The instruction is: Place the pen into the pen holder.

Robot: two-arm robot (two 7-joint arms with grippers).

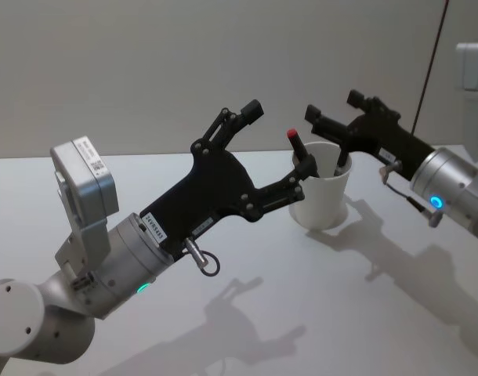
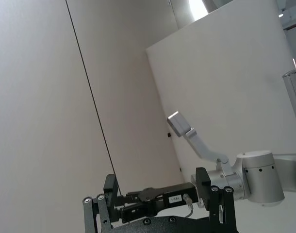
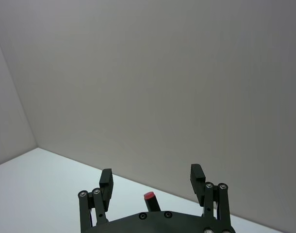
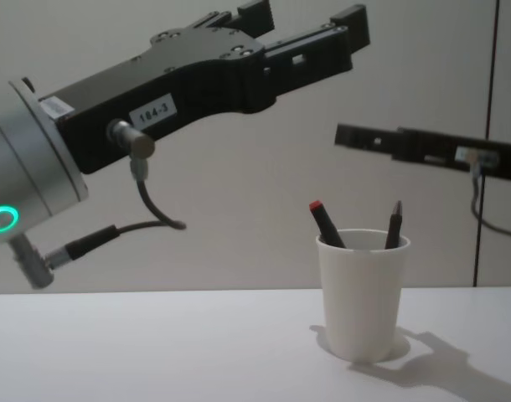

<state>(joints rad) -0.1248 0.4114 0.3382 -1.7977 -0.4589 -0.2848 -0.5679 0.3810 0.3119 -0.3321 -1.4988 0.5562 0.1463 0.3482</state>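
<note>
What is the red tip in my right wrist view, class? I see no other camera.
Observer: It is the cap of a red-capped pen standing tilted in the white cup.
Operator: Is it alone in there?
Observer: No, a dark pen leans against the opposite side of the rim.
Operator: Where is the left pincer?
Observer: The left pincer is open and empty, raised higher than the cup on its left side.
</note>
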